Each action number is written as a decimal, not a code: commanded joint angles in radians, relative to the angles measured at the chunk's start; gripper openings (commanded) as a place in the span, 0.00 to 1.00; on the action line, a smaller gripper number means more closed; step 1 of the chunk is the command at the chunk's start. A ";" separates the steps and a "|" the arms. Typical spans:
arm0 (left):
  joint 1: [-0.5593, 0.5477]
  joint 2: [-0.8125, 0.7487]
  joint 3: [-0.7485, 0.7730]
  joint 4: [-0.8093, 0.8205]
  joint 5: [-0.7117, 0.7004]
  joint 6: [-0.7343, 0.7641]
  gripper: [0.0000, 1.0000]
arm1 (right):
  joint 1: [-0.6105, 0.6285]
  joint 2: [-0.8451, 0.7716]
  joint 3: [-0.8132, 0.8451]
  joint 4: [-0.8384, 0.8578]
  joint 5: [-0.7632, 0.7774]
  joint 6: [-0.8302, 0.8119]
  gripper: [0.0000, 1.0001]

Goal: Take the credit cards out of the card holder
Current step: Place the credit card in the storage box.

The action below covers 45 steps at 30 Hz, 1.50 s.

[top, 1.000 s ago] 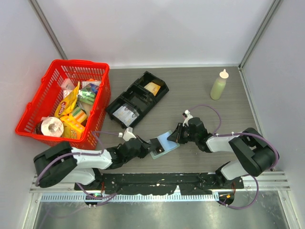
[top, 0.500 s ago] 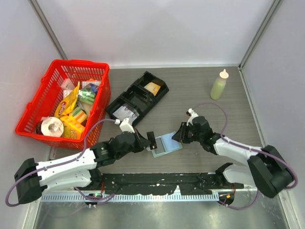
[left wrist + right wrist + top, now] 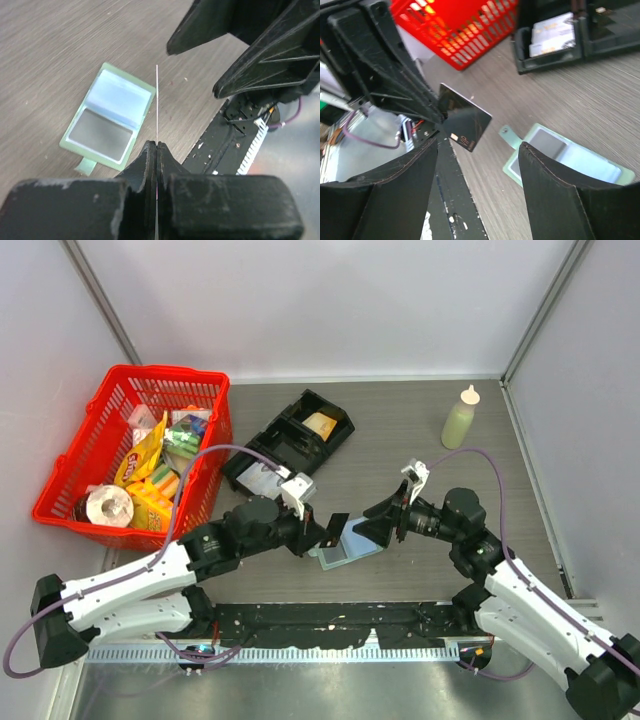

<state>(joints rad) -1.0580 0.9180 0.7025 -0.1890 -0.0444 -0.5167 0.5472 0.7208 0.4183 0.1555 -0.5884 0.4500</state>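
Raised from the surface (image 3: pixel 400 440) since the earlier frame, both arms are now held higher above the card holder (image 3: pixel 345 546). The holder is left lying open and flat near the front edge, between the two grippers. A dark card (image 3: pixel 337 527) is clamped in the closed jaws of the left gripper (image 3: pixel 325 532) and is held clear of the surface, above the holder's left half. In the left wrist view it is seen edge-on as a thin line. The jaws of the right gripper (image 3: pixel 372 528) are spread wide apart, above the holder's right side. A pale blue panel (image 3: pixel 122 97) is seen in one half of the holder, beside a dark grey panel (image 3: pixel 100 137). A black tray (image 3: pixel 262 443) is placed farther back, a red basket (image 3: pixel 170 371) at the far left, and a pale green bottle (image 3: pixel 459 423) at the far right.
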 commanded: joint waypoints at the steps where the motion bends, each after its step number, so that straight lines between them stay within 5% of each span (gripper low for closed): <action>1: 0.001 0.019 0.115 -0.058 0.193 0.231 0.00 | -0.003 -0.050 0.030 0.067 -0.180 -0.030 0.70; 8: 0.001 0.090 0.209 -0.121 0.333 0.329 0.00 | -0.003 -0.035 0.007 0.199 -0.283 0.013 0.62; 12: 0.001 0.116 0.232 -0.124 0.359 0.349 0.00 | -0.003 -0.024 0.005 0.222 -0.318 0.027 0.36; 15: 0.003 0.124 0.241 -0.128 0.270 0.340 0.00 | -0.003 -0.029 0.004 0.213 -0.295 0.029 0.01; 20: 0.029 0.119 0.278 -0.159 -0.037 0.261 0.19 | -0.003 0.015 0.019 0.190 -0.226 0.026 0.01; 24: 0.113 0.099 0.325 -0.208 -0.237 0.227 0.57 | -0.003 0.115 0.069 0.144 -0.076 0.007 0.01; 31: 0.253 0.068 0.399 -0.254 -0.461 0.215 0.99 | -0.003 0.435 0.261 0.194 0.258 0.032 0.01; 37: 0.280 0.078 0.477 -0.414 -0.587 0.155 1.00 | -0.003 0.805 0.521 0.291 0.311 -0.004 0.01; 45: 0.317 -0.022 0.319 -0.288 -0.622 0.196 1.00 | -0.003 1.248 0.887 0.372 0.231 0.013 0.01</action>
<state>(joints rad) -0.7757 0.9470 1.0794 -0.5335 -0.6281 -0.3271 0.5453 1.8534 1.1713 0.4118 -0.3264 0.4686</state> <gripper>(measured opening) 0.994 0.029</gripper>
